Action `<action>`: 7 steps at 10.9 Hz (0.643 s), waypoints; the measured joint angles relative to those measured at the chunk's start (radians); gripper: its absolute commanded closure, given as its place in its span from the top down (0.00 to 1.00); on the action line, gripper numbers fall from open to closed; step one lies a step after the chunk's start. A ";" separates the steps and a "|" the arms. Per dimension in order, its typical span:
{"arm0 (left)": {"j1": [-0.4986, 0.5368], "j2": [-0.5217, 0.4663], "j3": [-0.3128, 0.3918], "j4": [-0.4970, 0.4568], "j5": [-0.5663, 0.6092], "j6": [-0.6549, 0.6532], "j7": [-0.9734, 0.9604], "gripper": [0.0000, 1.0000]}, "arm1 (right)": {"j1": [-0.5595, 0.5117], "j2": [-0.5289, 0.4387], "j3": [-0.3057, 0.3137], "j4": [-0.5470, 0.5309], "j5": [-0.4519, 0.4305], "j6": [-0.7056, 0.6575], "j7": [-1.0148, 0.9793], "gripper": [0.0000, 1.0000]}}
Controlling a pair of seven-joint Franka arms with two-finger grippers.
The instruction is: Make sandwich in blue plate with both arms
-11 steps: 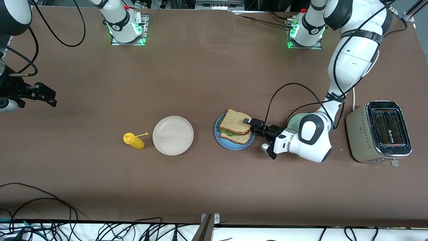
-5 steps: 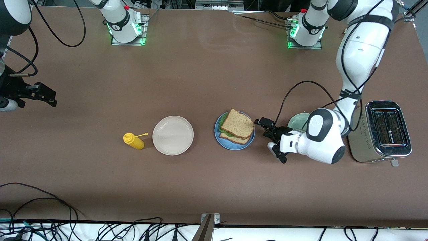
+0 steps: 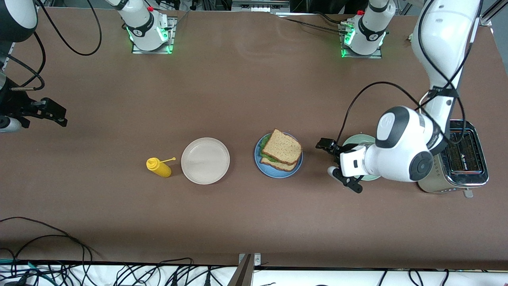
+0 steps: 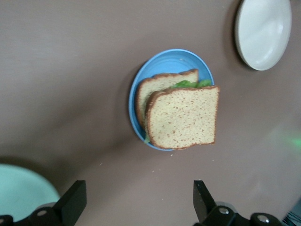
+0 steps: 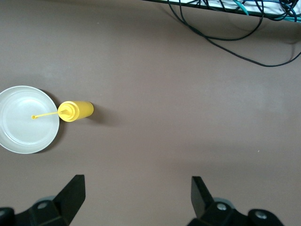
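The sandwich (image 3: 281,149) lies on the blue plate (image 3: 278,174) in the middle of the table: two brown bread slices with green lettuce between, the top slice shifted off the lower one. It shows in the left wrist view (image 4: 181,117) on the plate (image 4: 136,101). My left gripper (image 3: 328,158) is open and empty, over the table between the blue plate and the mint plate; it shows wide open in its wrist view (image 4: 138,202). My right gripper (image 3: 59,115) waits open and empty over the right arm's end of the table (image 5: 136,197).
A mint-green plate (image 3: 359,139) lies partly under my left arm. A toaster (image 3: 472,159) stands at the left arm's end. A cream-white plate (image 3: 205,160) and a yellow squeeze bottle (image 3: 158,167) lie toward the right arm's end. Cables run along the table's near edge.
My left gripper has let go of the top slice and drawn back from the sandwich toward the toaster. The slice now rests on the lettuce. The right arm has not moved.
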 measured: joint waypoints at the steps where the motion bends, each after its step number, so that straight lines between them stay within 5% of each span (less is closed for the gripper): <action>1: -0.008 -0.037 -0.001 0.000 0.061 -0.014 -0.066 1.00 | 0.000 0.000 0.000 0.000 0.000 0.000 0.000 1.00; 7: 0.001 -0.287 0.048 0.000 0.222 -0.240 -0.223 1.00 | 0.000 0.001 0.000 0.001 0.000 0.000 0.000 1.00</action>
